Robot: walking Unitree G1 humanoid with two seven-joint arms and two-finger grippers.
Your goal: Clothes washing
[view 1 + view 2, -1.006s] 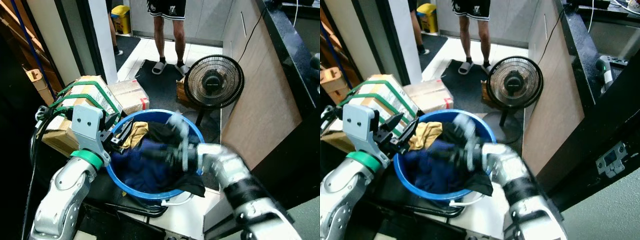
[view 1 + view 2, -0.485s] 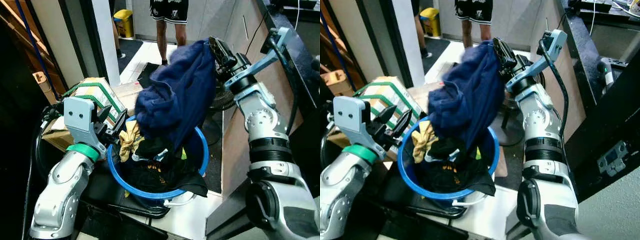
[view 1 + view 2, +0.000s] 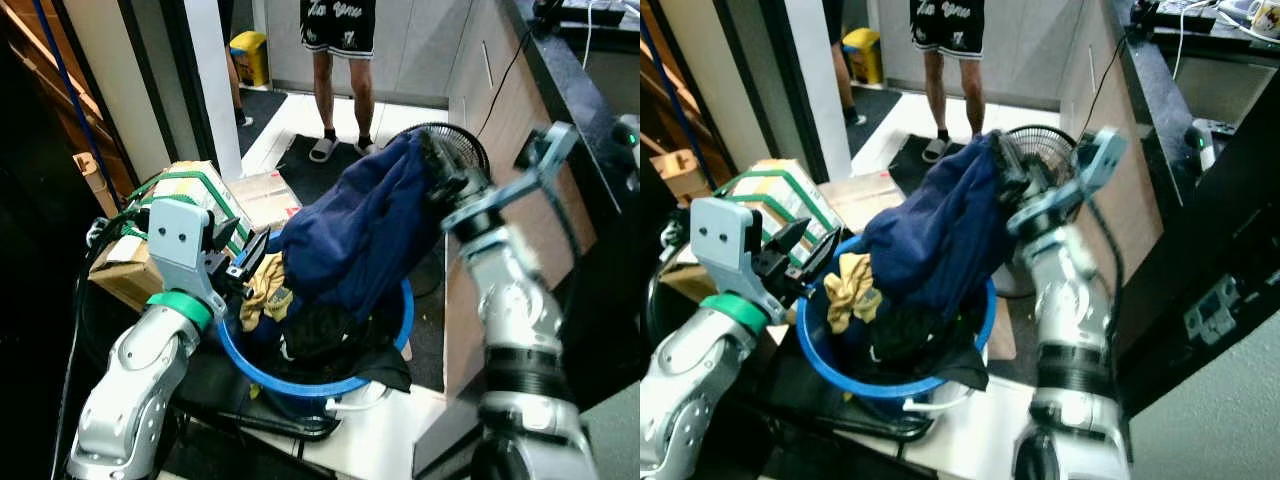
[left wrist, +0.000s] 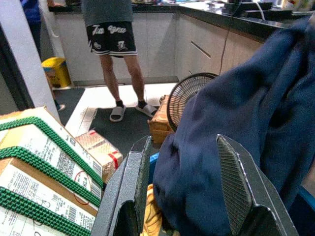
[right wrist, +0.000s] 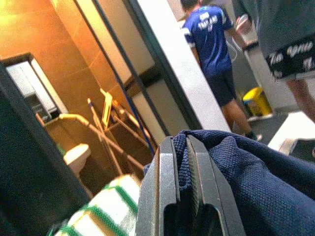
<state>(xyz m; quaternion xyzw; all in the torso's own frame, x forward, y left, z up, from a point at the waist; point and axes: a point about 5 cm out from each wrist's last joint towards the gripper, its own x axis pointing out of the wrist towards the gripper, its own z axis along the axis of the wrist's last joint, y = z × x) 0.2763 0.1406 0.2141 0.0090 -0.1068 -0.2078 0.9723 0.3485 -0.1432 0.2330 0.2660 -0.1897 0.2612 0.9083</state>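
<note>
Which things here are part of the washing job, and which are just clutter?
Job: navy garment held by right gripper; blue tub; yellow cloth; black clothes.
Clutter: pedestal fan; strapped cardboard boxes; yellow bin.

The navy blue knitted cloth garment [image 3: 365, 235] has a matt, finely pitted weave. The round blue plastic tub [image 3: 300, 375] looks smooth with a slight sheen at its rim. At the tub's 9 o'clock lies a crumpled mustard-yellow cloth [image 3: 264, 290], soft and dull. The brown cardboard box [image 3: 160, 215] is matt paper, bound with green woven straps [image 4: 39, 132]. The silver arm casing [image 3: 135, 385] has a satin finish.
</note>
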